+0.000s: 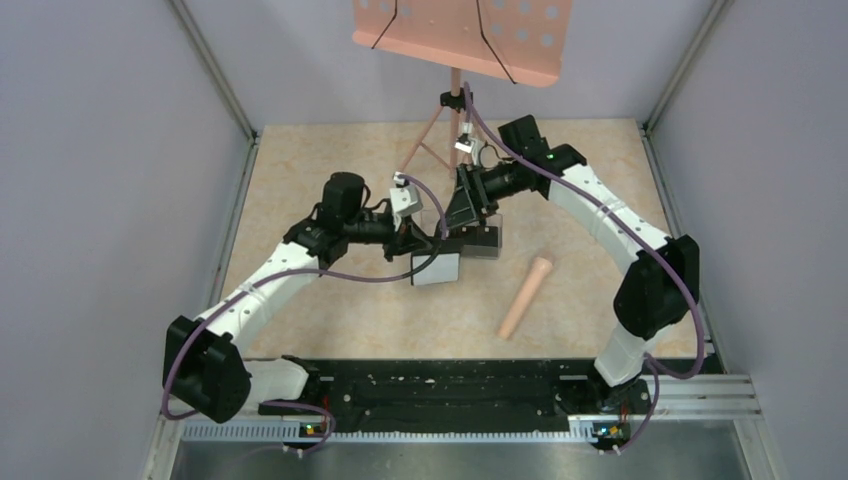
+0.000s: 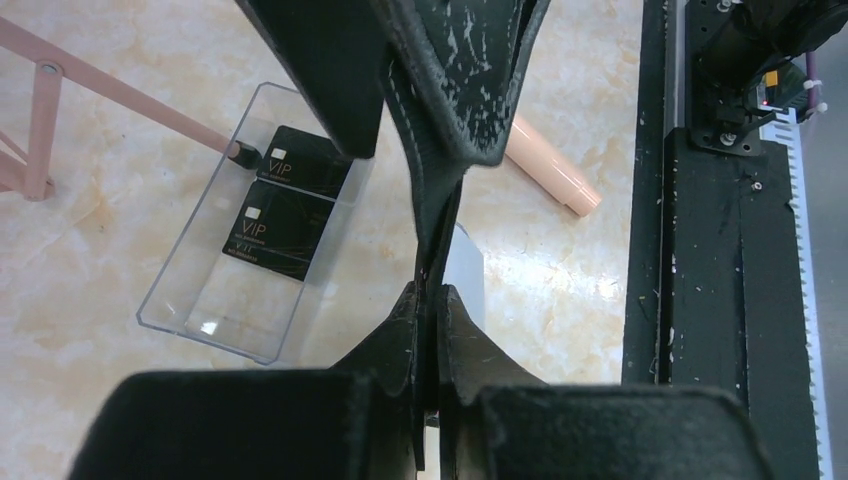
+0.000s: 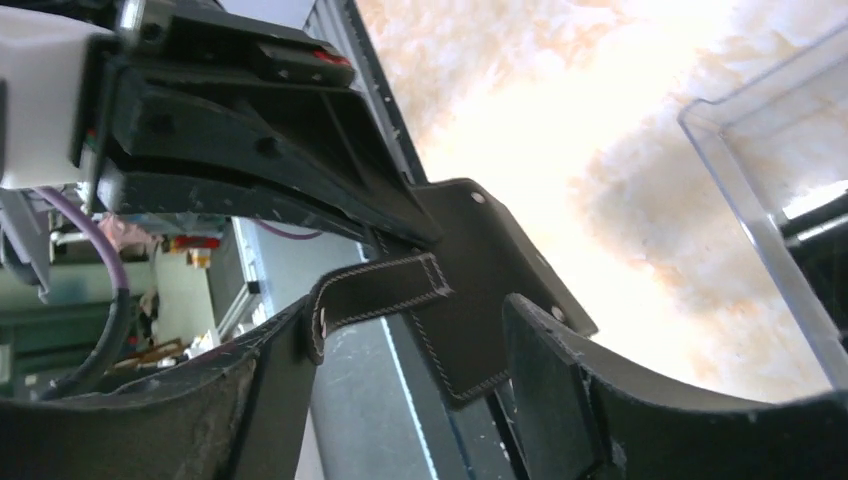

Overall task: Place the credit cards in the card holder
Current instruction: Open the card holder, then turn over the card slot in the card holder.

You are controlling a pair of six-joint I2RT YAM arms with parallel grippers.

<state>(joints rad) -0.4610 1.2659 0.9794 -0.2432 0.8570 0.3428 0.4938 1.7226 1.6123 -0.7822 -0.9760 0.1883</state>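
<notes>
L gripper (image 2: 430, 300) is pinched tight on the card holder (image 2: 437, 230). In its own cam the holder shows edge-on, a thin black strip going up from btwn the two fingers. The holder is up in the air, off the table (image 2: 90, 330).

Right ahead of L gripper, R gripper (image 3: 410, 315) faces it w/ its fingers (image 3: 250, 400) spread wide, gripping nothing. The holder's black flap sits in that gap. Its snap tab (image 3: 380, 290) sticks out toward one R finger; can't tell if the tab touches it, the view is too close. In top cam a pale grey panel (image 1: 437, 268) hangs just under L gripper, prob. the holder's inside.

Below L gripper, left of its fingers in wrist cam, a clear plastic box (image 2: 190, 290) lies on the table. In top cam the box is right under R gripper. At least three credit cards (image 2: 285, 205) lie flat in the box, black w/ "VIP" on them, one just past the others, edges almost touching. No card is in the holder.

A pink stand leg (image 2: 120, 95) ends right at the box's far side. Right of L fingers a peach tube (image 2: 550, 165) lies on the table, apart from the box. Further right runs a black rail (image 2: 720, 300).
</notes>
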